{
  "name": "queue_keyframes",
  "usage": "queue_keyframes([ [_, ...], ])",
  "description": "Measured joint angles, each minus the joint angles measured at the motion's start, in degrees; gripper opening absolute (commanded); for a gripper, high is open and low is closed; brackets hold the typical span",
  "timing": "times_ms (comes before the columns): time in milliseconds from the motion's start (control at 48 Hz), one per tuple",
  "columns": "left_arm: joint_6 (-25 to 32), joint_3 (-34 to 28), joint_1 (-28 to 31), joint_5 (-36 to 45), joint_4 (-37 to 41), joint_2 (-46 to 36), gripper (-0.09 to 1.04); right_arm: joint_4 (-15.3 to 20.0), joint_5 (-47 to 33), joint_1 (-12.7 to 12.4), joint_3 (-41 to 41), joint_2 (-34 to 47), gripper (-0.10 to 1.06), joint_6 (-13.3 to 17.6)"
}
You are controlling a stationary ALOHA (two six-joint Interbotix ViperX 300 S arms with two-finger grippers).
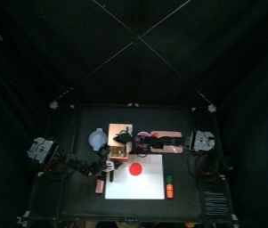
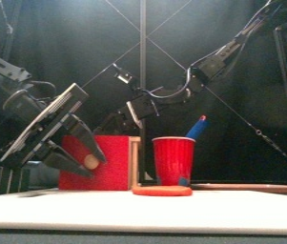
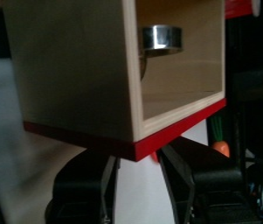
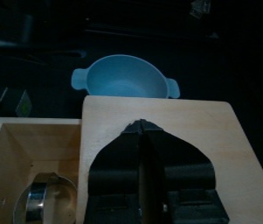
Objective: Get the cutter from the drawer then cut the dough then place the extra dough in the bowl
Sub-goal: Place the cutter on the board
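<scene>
My left fingers (image 3: 81, 184) are open at the drawer's knob; my closed right fingers (image 4: 116, 175) should pinch the light, slick cutter (image 3: 161, 37) inside by its handle.

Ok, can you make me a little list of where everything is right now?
drawer: pulled out of the wooden box, red front showing
cutter: inside the open drawer, not yet picked up
left tool: open at the drawer's front
right tool: shut, tips resting on the box top
dough: red disc on the white board, uncut
bowl: blue-grey, beyond the box, looks empty
red cup: upright beside the box, blue knife sticking out
</scene>
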Motion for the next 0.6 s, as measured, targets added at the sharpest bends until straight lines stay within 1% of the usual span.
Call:
queue_keyframes([
  [104,0.2,0.3,-0.4,0.8,0.1,0.3,0.83,0.0,0.1,0.0,0.0,0.0,-0.01,0.0],
  [188,0.3,0.4,-0.7,0.7,0.1,0.4,0.85,0.0,0.1,0.0,0.0,0.0,-0.01,0.0],
  [438,0.4,0.4,-0.9,0.8,0.2,-0.4,0.85,0.0,0.1,0.0,0.0,0.0,-0.01,0.0],
  [604,0.4,0.8,-2.5,0.7,0.6,-3.4,0.85,0.0,0.1,0.0,0.0,0.0,-0.01,0.0],
])
